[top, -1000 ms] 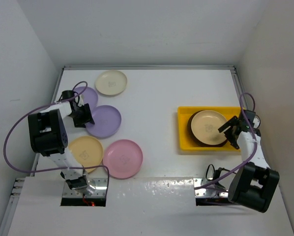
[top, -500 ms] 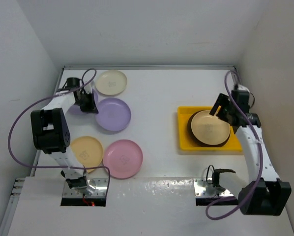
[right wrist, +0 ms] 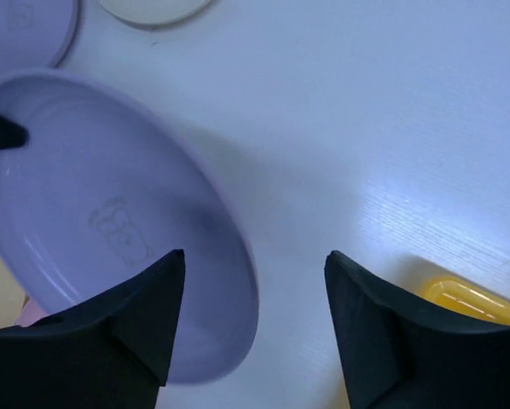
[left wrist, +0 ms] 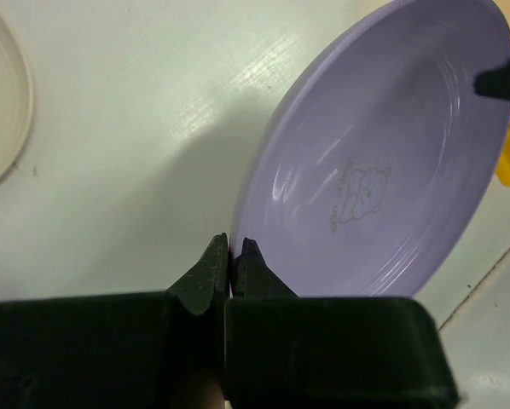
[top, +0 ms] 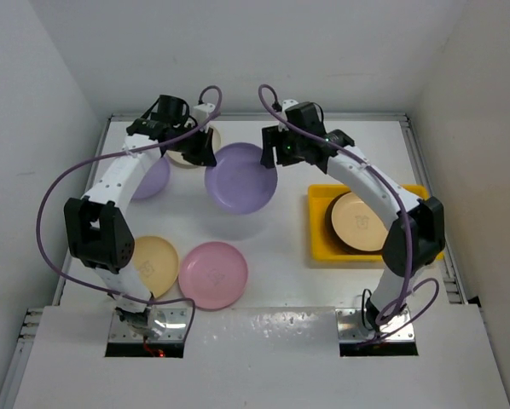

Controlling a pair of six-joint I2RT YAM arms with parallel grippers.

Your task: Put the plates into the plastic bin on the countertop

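Handing over lilac plate [top: 240,177] mid-air, above countertop [top: 281,234], left of yellow bin [top: 318,198], not yet in it. Pinching rim with left gripper [left wrist: 229,247], fingers pressed together on thin edge. Straddling opposite rim with right gripper [right wrist: 251,264], fingers spread wide, seemingly not touching; hard to judge. Close right fingers firmly on rim before loosening left. Keep plate level; thin edge pinch, likely to swing. Carry over bin wall, lower onto cream plate [top: 362,221] stacked there.
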